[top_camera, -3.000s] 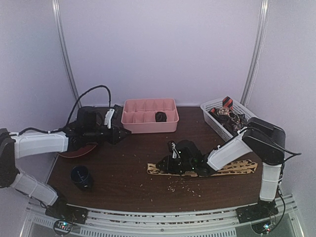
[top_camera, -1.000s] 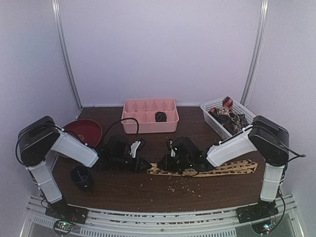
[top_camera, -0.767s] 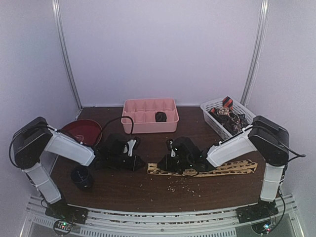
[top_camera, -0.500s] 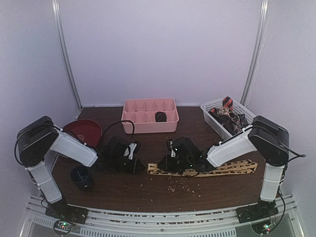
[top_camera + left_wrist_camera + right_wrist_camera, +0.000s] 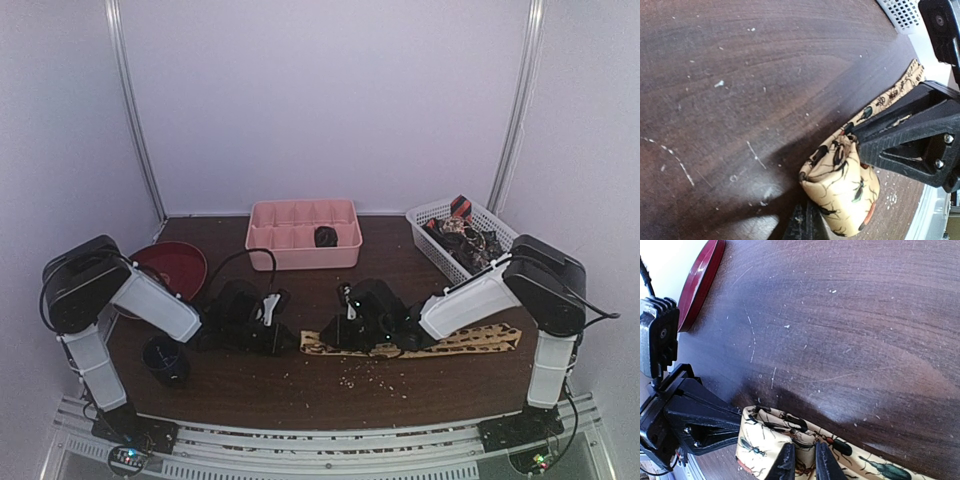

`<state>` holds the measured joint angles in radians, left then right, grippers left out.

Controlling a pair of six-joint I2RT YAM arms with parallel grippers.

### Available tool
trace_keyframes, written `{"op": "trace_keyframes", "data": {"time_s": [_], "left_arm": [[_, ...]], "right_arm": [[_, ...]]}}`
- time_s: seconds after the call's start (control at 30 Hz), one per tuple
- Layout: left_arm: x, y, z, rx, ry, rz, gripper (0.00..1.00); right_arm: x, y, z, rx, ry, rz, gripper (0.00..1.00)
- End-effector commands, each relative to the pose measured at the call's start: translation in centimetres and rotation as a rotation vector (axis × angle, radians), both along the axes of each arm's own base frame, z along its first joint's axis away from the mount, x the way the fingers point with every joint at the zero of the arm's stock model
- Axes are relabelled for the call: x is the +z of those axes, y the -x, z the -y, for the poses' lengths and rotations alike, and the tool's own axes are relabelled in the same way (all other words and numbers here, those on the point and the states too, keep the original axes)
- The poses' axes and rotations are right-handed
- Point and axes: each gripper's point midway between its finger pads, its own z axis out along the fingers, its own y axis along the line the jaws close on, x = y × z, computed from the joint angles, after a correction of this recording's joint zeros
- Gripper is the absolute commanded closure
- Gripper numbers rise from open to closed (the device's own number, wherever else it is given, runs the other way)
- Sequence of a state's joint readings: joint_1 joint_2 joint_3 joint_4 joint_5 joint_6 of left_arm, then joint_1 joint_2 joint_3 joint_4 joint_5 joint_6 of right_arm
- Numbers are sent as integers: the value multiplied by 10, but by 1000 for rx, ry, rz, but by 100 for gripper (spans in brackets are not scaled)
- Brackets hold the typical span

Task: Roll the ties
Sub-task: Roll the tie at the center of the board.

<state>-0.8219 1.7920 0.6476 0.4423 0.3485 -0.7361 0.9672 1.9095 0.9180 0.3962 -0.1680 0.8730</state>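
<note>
A tan tie with an insect print [image 5: 460, 340] lies across the table's front middle, its left end folded into a small roll [image 5: 842, 185]. My right gripper [image 5: 335, 335] is shut on that roll from above, with fabric between its fingertips [image 5: 802, 460]. My left gripper [image 5: 292, 338] is low on the table at the roll's left side. Its fingers look closed together against the roll in the left wrist view [image 5: 812, 230] and the right wrist view [image 5: 737, 426]. Other ties [image 5: 465, 232], dark and red-and-black, lie in a white basket [image 5: 430, 222].
A pink divided tray [image 5: 300, 250] at the back middle holds one dark rolled tie [image 5: 325, 237]. A red plate [image 5: 170, 262] lies at back left and a dark cup [image 5: 165, 358] at front left. Crumbs [image 5: 365, 375] dot the table in front of the tie.
My left arm swung from the back left by the red plate down to the tie's left end, then shifted slightly there. My right gripper has stayed on the roll.
</note>
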Motion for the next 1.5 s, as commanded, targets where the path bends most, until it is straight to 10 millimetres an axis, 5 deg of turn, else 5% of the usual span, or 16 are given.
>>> {"op": "trace_keyframes", "data": {"time_s": [0.0, 0.6, 1.47], "left_arm": [[10, 3, 10, -26, 82, -7, 100], [34, 0, 27, -51, 121, 28, 100], [34, 8, 47, -107, 42, 39, 100]], "right_arm": [[-4, 7, 8, 4, 29, 2, 84], [5, 11, 9, 27, -7, 24, 84], [-2, 6, 35, -47, 59, 60, 87]]}}
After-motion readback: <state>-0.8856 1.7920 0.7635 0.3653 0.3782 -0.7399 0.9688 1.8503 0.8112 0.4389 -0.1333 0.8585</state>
